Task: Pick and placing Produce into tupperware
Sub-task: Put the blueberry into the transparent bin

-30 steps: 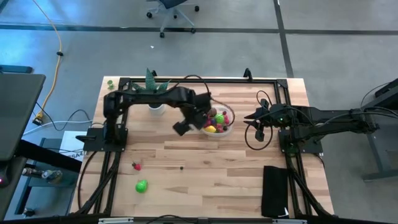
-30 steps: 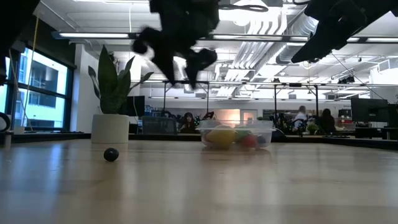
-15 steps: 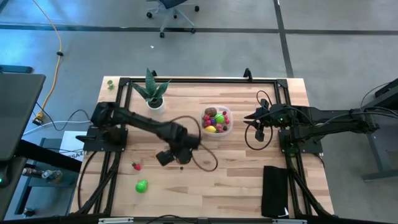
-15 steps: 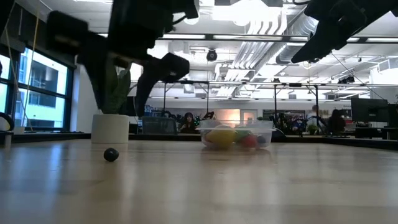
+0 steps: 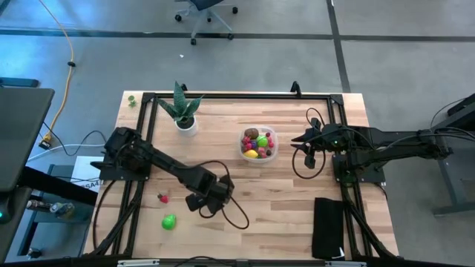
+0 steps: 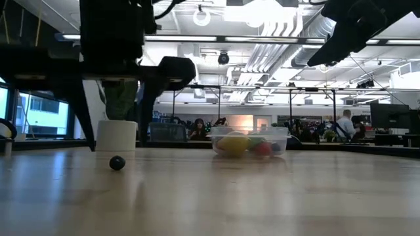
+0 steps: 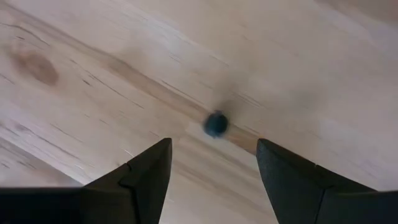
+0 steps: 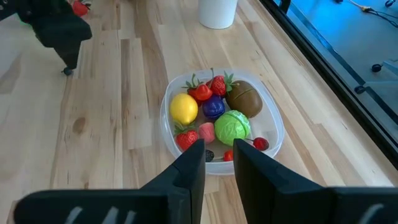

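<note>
Tabletop: wooden tabletop (image 5: 297, 215) with a black frame; a plant (image 5: 182, 111) in a white pot stands near the far left corner.
Tupperware: the tupperware (image 5: 272, 152) stands near the far edge, about the middle; it holds many produce pieces, a lemon (image 8: 183, 107), a green ball (image 8: 232, 126), a kiwi (image 8: 244, 97), strawberries and a purple piece.
Left on the tabletop: a dark berry (image 7: 216, 124), a strawberry (image 5: 162, 197) and a green fruit (image 5: 169, 221), the last two toward the near left corner.
Left claw: the left claw (image 7: 211, 165) hangs over the middle of the tabletop, fingers apart, nothing between them; the berry lies just ahead of the gap, not touched.
Right claw: the right claw (image 8: 218, 163) waits beside the right side of the tupperware, fingers near together, holding nothing.
Progress: I judge most of the task done; three pieces are not yet inside.
Step now: it seems the approach to the berry.
Change: a second ago the left arm was over the tupperware; half a second ago it was on the way toward the middle; now it is over the berry. The right arm has not moved.
</note>
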